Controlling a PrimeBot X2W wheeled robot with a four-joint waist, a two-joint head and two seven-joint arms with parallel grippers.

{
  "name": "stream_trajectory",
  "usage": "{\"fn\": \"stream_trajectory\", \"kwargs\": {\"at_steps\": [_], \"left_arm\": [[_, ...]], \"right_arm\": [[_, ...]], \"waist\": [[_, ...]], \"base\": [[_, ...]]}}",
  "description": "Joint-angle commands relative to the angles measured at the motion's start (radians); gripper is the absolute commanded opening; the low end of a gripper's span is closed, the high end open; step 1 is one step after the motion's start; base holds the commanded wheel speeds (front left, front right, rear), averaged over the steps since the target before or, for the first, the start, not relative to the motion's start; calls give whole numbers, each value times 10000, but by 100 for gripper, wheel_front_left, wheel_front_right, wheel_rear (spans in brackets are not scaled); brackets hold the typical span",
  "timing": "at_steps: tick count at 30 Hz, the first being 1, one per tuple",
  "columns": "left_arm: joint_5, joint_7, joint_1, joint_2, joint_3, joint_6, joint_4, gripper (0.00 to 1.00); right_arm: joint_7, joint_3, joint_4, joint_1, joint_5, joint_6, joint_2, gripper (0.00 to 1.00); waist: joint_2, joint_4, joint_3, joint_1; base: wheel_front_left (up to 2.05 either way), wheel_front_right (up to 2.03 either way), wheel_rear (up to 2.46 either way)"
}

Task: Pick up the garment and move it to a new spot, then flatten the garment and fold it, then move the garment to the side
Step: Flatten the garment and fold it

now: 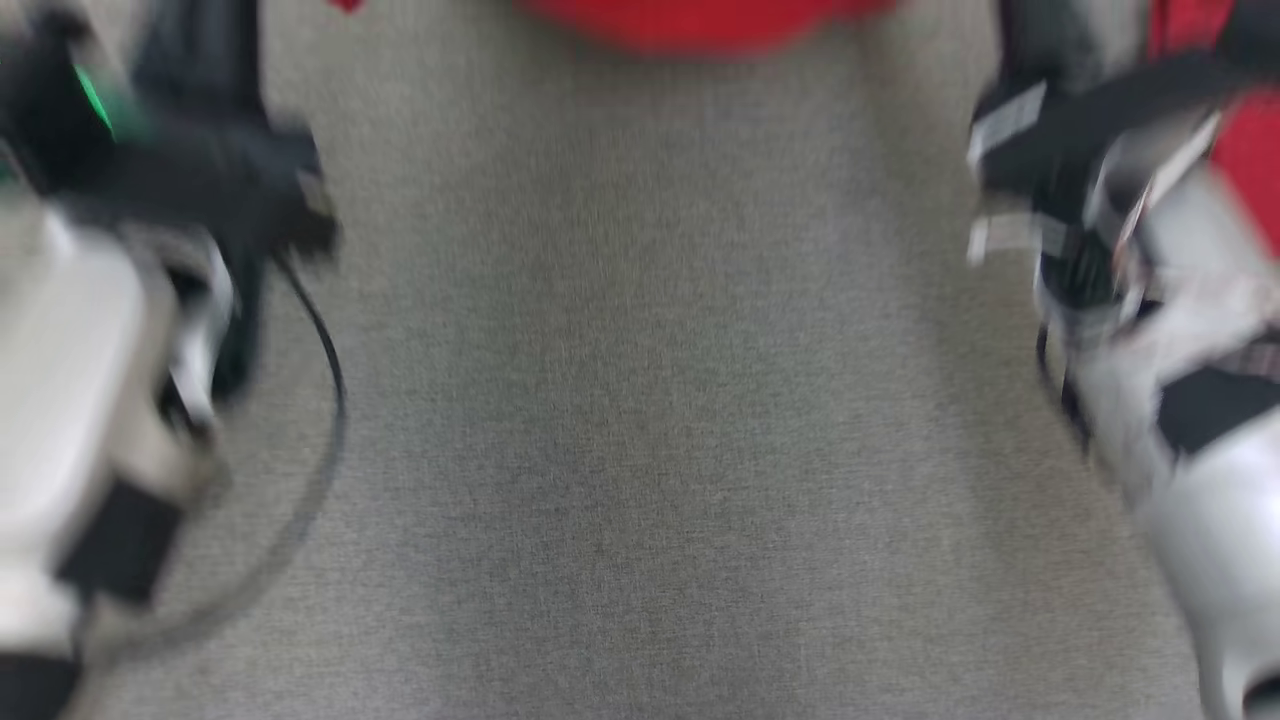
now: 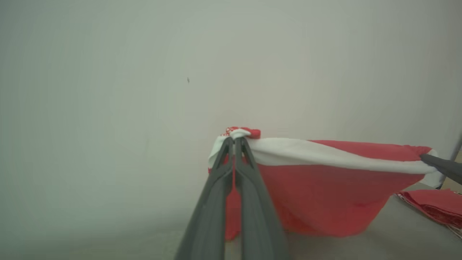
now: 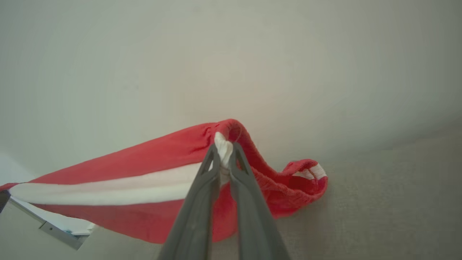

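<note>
The garment [image 2: 325,191] is red with a white band and hangs stretched between my two grippers above the grey cloth surface. My left gripper [image 2: 234,141] is shut on one bunched corner of the garment. My right gripper [image 3: 223,148] is shut on the opposite end of the garment [image 3: 144,187], where a red ribbed cuff droops to the surface. In the blurred head view a strip of the red garment [image 1: 700,20] shows at the top edge, with my pale forearms at both sides. The right gripper's dark fingertip [image 2: 442,166] shows at the right edge of the left wrist view.
A grey fabric-covered tabletop [image 1: 650,400] spreads across the head view. A folded red cloth [image 2: 433,206] lies on the surface at the right of the left wrist view. A pale wall stands behind. A white ledge [image 3: 54,227] shows low left in the right wrist view.
</note>
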Motion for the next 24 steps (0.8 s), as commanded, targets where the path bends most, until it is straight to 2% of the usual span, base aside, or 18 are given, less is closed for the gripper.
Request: {"fn": "stream_trajectory", "kwargs": {"at_steps": [1,8,13,19,24], "left_arm": [[-50,-27,430,66,35,112,-171,0],[-234,-28,4048,217,136,1029,-2095,0],[-437,-29,6352,-54,557,1349,-2720,0],[45,-31,8541,-531,1020,1401,-2745,0],[221,-31,9749,-975,1295,1083,-2477,0]], "right_arm": [[-39,29,-144,358,53,-29,-105,0],[176,-246,-1761,3755,376,-29,-498,0],[429,-684,-2567,5928,397,-29,-320,0],[592,-1467,-3059,7974,119,-30,131,0],[895,-2180,-3523,9463,-254,-33,472,0]], "waist": [[1,10,-617,3],[1,76,-1307,3],[1,66,-1730,3],[1,148,-2259,3],[1,318,-2784,3]], "base": [[0,0,0],[0,0,0],[0,0,0],[0,0,0],[0,0,0]]}}
